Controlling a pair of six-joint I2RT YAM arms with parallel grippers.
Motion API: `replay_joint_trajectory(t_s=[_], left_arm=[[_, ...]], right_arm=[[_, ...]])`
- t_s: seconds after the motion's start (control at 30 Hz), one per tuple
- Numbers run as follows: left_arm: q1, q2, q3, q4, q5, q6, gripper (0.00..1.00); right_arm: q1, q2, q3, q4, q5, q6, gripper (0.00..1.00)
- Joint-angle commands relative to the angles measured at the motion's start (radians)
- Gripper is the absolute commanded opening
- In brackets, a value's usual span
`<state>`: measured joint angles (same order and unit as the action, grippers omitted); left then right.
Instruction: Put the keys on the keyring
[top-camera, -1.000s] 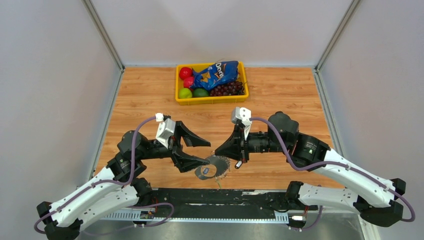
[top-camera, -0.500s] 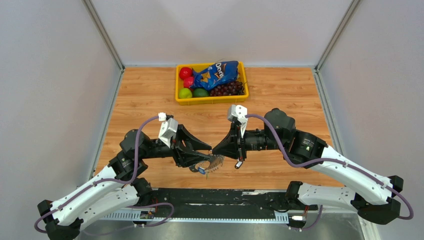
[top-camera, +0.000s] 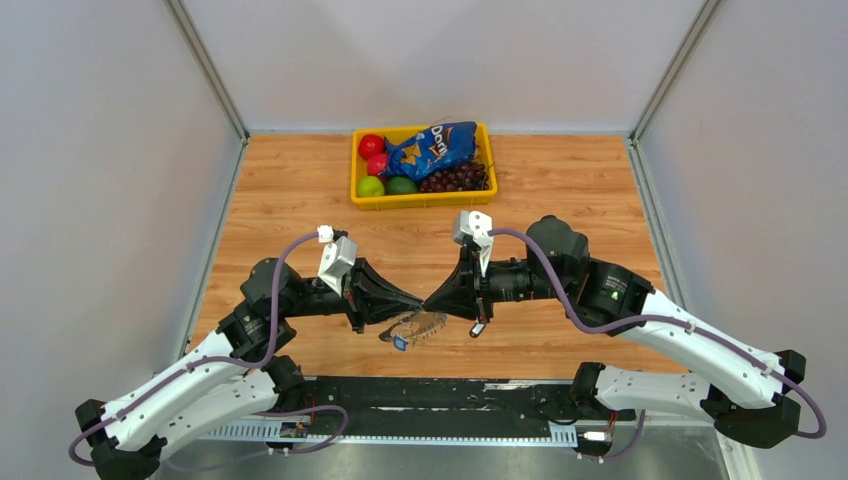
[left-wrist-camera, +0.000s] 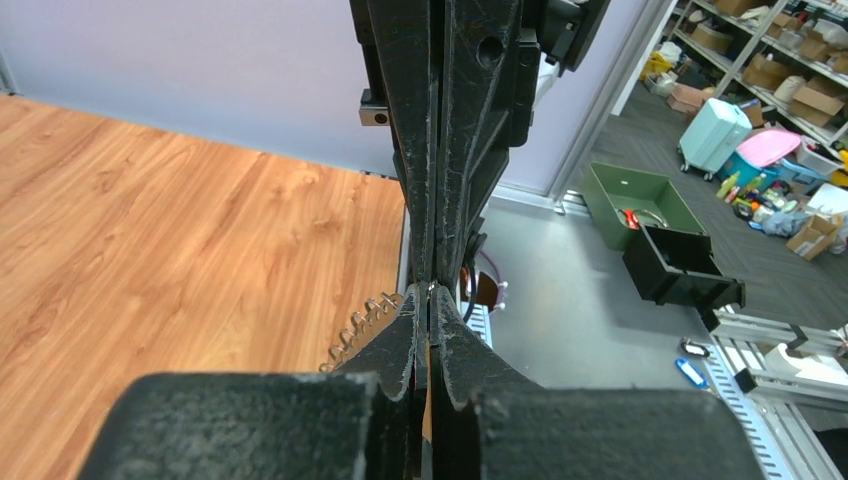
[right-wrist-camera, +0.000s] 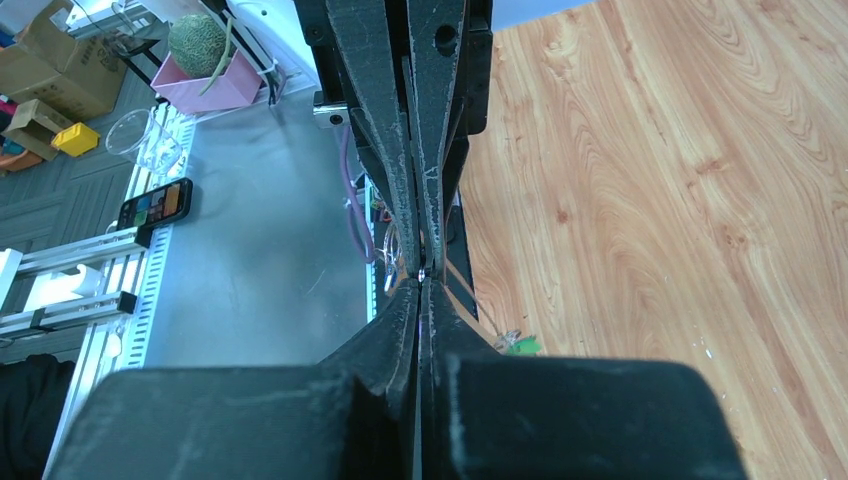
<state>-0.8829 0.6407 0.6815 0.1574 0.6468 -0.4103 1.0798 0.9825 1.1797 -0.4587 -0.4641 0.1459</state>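
Wooden surface (top-camera: 300, 190) stretched back to a yellow tray (top-camera: 420, 199) near the far wall. At my end, the left pincer (top-camera: 415, 299) and right pincer (top-camera: 431, 299) met tip to tip, both clenched tight. The ring (top-camera: 412, 327) hung just under those tips with its blue piece (top-camera: 400, 343) lowest. It looked pinched by the left one (the wrist views hid the actual contact). What the right one nipped, I couldn't tell.
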Motion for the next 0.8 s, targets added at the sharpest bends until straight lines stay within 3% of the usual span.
replay_joint_trajectory(t_s=[0.0, 0.1, 0.23, 0.37, 0.63, 0.77], left_arm=[[-0.003, 0.000, 0.030, 0.056, 0.016, 0.001, 0.00], [-0.003, -0.011, 0.021, 0.071, 0.000, -0.005, 0.00], [-0.003, -0.024, 0.006, 0.102, -0.034, -0.041, 0.00], [-0.004, -0.062, -0.037, 0.201, -0.110, -0.115, 0.00], [-0.003, -0.133, -0.153, 0.433, -0.269, -0.266, 0.00], [-0.003, -0.148, -0.187, 0.497, -0.322, -0.304, 0.00]], right_arm=[[0.007, 0.005, 0.052, 0.032, -0.027, -0.012, 0.00], [0.007, -0.005, 0.056, 0.032, -0.019, -0.009, 0.02], [0.006, -0.036, 0.057, 0.034, 0.017, 0.010, 0.31], [0.007, -0.085, 0.010, 0.090, 0.064, 0.048, 0.45], [0.008, -0.150, -0.115, 0.283, 0.116, 0.130, 0.48], [0.009, -0.130, -0.149, 0.382, 0.100, 0.160, 0.42]])
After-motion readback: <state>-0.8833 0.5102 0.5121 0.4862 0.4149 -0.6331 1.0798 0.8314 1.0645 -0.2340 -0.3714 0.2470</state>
